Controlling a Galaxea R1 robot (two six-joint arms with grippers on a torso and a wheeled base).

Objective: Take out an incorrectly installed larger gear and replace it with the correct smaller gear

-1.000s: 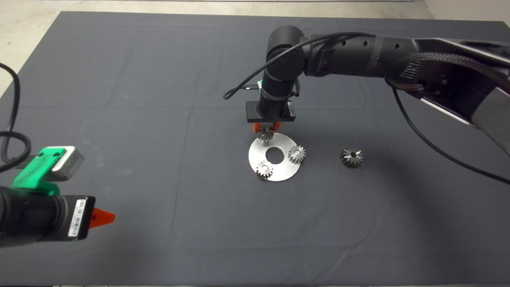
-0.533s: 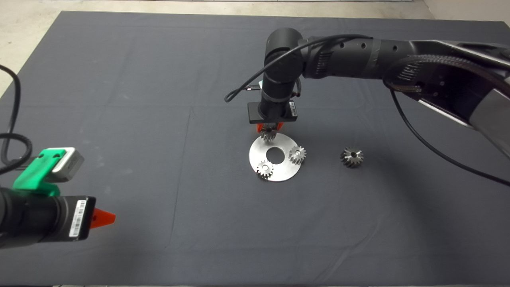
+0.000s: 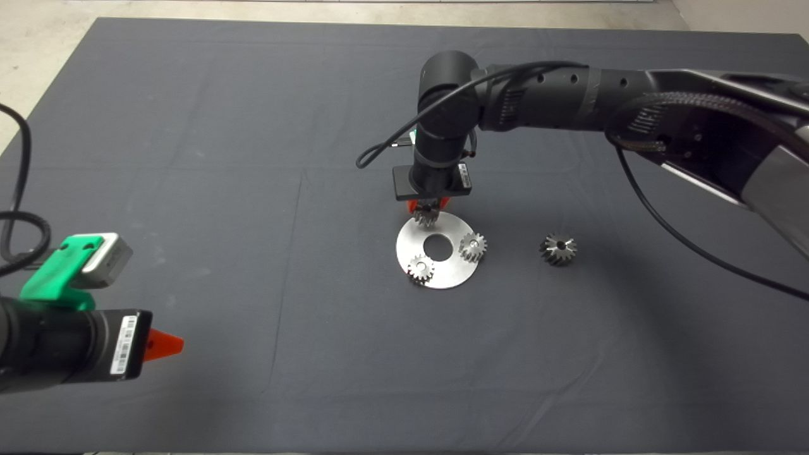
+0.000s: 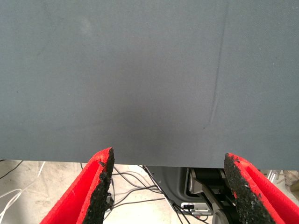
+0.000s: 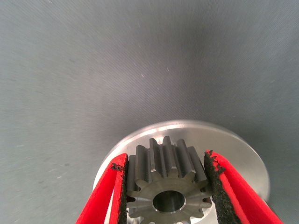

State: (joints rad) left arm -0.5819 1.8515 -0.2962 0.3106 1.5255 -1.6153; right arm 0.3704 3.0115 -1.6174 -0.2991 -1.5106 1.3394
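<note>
We see the dark mat (image 3: pixel 189 158) covering nearly the whole surface in the head view, with a strip of pale floor along the top edge. The right arm (image 3: pixel 569 101) reaches in from the right edge to just right of the frame's centre and bends down there. The left pincer (image 3: pixel 165 344) waits at the lower left edge — its pads (image 4: pixel 103 186) stand wide apart with nothing between them, over the mat's edge and some cables on the floor.

Just below the right arm's wrist lies a round steel plate (image 3: pixel 455 273) with a centre hole. The right pincer (image 3: pixel 428 205) sits at the plate's upper rim, its two pads (image 5: pixel 122 196) pressed against the teeth of the smaller gear (image 5: pixel 164 184) — closed on it from both sides, directly over the plate (image 5: pixel 233 149). We cannot tell whether the gear touches the plate.

Two more small gears stand on the plate, one at its right (image 3: pixel 472 245) and one at its lower left (image 3: pixel 420 268). The larger gear (image 3: pixel 558 249) lies on the mat to the right of the plate, apart from it.
</note>
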